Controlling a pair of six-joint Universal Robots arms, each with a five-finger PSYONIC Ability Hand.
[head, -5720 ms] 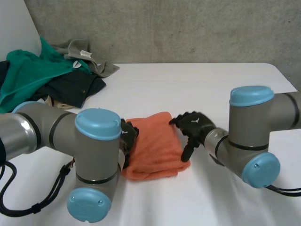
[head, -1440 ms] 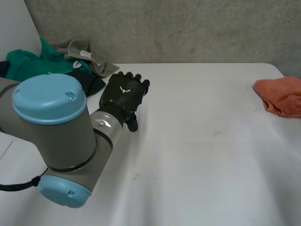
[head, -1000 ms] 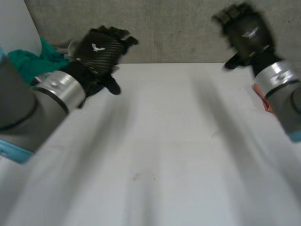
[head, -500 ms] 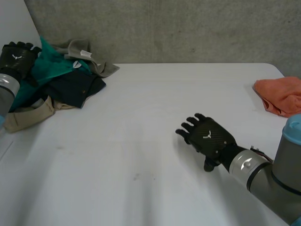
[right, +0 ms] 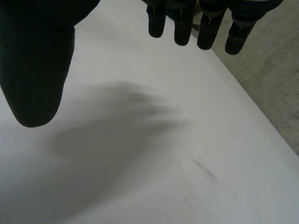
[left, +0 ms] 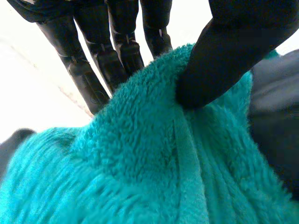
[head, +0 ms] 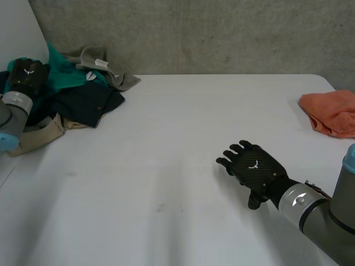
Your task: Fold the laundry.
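Note:
A heap of laundry lies at the table's far left corner. On top of it is a teal fleece cloth [head: 62,76]. My left hand [head: 25,73] rests on the teal cloth's left part. In the left wrist view the thumb [left: 224,60] presses a ridge of the teal fleece [left: 140,163] against the fingers [left: 117,51], so the hand is shut on it. My right hand [head: 254,169] hovers palm down over the bare table at the near right, open and holding nothing. Its thumb [right: 37,60] and straight fingers [right: 187,23] hang above the white table [right: 163,163].
The heap also holds a dark navy garment [head: 89,105], a beige one [head: 39,136] and a grey one [head: 102,64]. An orange cloth [head: 333,113] lies bundled at the table's right edge. A concrete wall stands behind the table.
My left hand has come down onto the teal cloth and its fingers have closed on the fleece. My right hand has drifted slightly nearer and to the right, still open.

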